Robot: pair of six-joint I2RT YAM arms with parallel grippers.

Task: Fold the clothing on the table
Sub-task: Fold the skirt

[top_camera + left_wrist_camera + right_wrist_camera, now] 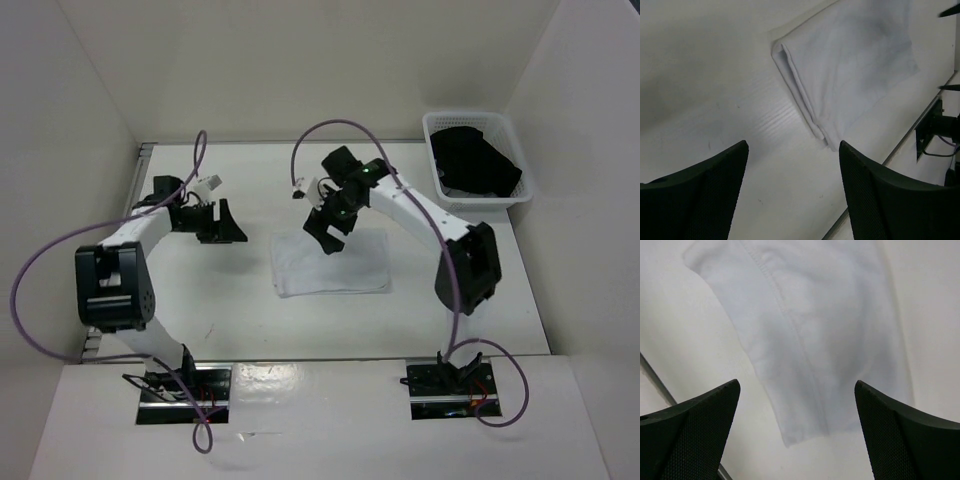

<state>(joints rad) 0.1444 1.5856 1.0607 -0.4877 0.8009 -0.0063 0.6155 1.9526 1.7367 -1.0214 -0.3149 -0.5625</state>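
Note:
The white clothing [330, 264] lies folded into a flat rectangle in the middle of the table [240, 320]. In the left wrist view its layered folded edge [800, 95] faces the camera; in the right wrist view a stitched hem line [790, 320] runs across it. My left gripper [222, 225] hovers to the left of the clothing, jaws apart and nothing between them [792, 165]. Above the clothing's far edge my right gripper [330, 232] hangs open and holds nothing [797, 405].
A white lattice basket [478, 160] with a black garment [478, 165] stands at the back right. White walls enclose the table on three sides. A metal rail [140, 165] runs along the table's left edge. Purple cables [330, 130] arc above both arms.

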